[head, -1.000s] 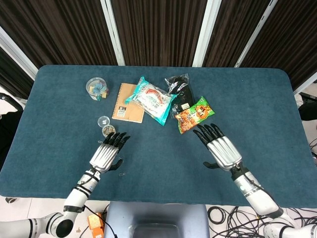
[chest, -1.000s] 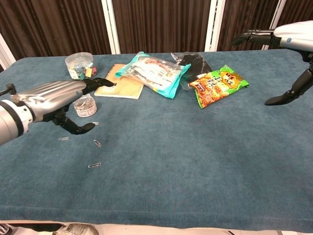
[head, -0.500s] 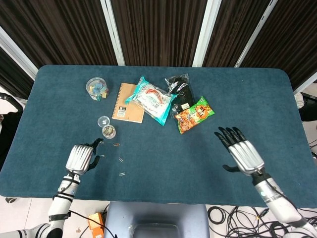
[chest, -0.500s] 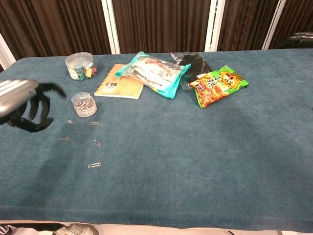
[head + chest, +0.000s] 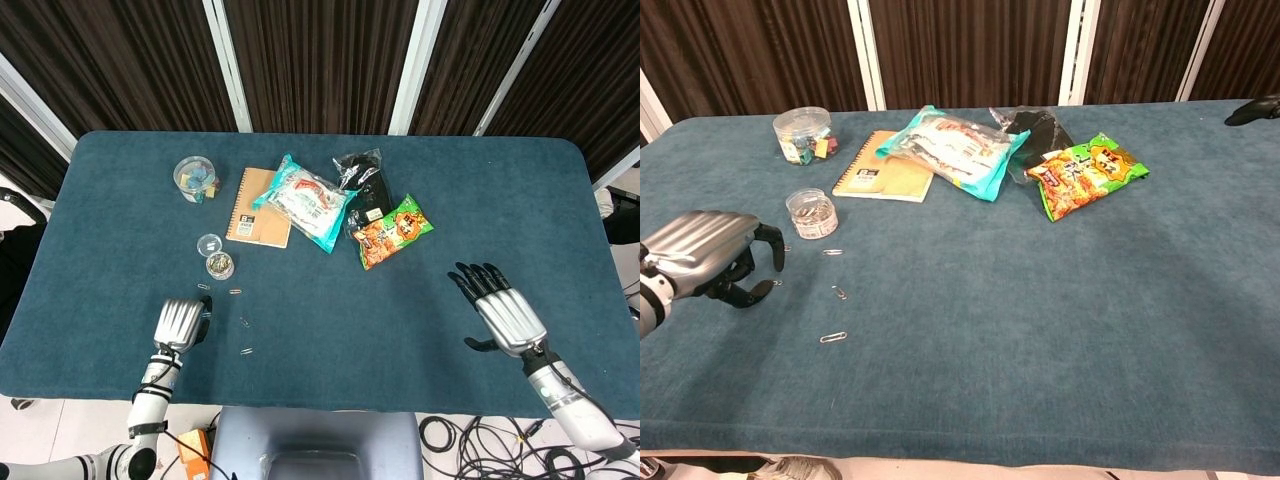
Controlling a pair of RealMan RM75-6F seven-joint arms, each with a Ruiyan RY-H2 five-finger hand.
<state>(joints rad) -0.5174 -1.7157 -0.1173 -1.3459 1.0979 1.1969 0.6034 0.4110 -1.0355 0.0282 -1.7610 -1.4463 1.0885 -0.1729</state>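
Left hand fingers: the left hand (image 5: 181, 322) has its dark fingers (image 5: 768, 242) curled down and inward under the silver back, clenched on nothing that shows; it hovers low over the table's near left part.
Nearest things: loose paper clips lie scattered on the cloth just right of that hand. One clip (image 5: 832, 252) sits by the jar, another (image 5: 840, 293) lies nearer the front, a third (image 5: 833, 338) closest to the front edge. Another lies right at the fingertips.
Clip jar: a small clear round paper clip jar (image 5: 215, 261) stands upright, lid off, just beyond the hand; it probably held the loose clips, given how closely they lie around it.
Right hand fingers: the right hand (image 5: 498, 310) is released, fingers spread flat and apart, palm down, holding nothing, over bare cloth near the right front.
Further out: a brown spiral notebook (image 5: 258, 207) lies flat, and a teal snack bag (image 5: 305, 200) rests partly on its edge. Beside that lie a black packet (image 5: 364, 183) and a green and orange snack bag (image 5: 391, 231). At the back left stands a clear tub of coloured clips (image 5: 194, 178).
Surface: a blue cloth table (image 5: 330, 330), dark curtains behind.
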